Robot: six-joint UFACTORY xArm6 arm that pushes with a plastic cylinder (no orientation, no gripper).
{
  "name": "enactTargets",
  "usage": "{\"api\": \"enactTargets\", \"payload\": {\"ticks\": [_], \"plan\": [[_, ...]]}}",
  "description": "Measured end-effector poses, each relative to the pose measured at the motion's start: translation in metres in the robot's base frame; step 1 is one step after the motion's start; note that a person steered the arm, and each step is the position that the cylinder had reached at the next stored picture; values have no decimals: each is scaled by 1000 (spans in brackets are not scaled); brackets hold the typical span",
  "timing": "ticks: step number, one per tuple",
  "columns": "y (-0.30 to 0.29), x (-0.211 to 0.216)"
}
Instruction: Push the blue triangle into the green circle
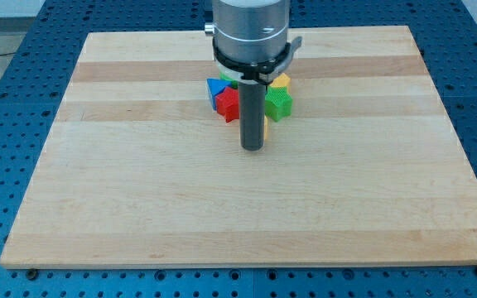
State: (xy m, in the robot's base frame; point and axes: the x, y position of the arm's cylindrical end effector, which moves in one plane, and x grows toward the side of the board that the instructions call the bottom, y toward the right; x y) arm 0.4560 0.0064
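Note:
The blue triangle (pixel 215 88) lies at the left end of a tight cluster of blocks near the board's top middle. A sliver of green (pixel 228 77) right above it, partly hidden by the arm, may be the green circle. A red star-shaped block (pixel 228 105) touches the blue triangle's right side. A green star-shaped block (pixel 278 104) sits on the cluster's right, with a yellow block (pixel 281 81) above it. My tip (pixel 252 148) rests on the board just below the cluster, between the red and green blocks. The rod hides the cluster's middle.
The wooden board (pixel 139 190) lies on a blue perforated table (pixel 7 124). The arm's grey cylinder (pixel 251 29) hangs over the top of the cluster and hides what lies behind it.

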Motion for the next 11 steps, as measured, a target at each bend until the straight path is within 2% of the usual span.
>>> {"api": "enactTargets", "payload": {"ticks": [8, 10, 11], "plan": [[-4, -31], [-5, -30], [-32, -17]]}}
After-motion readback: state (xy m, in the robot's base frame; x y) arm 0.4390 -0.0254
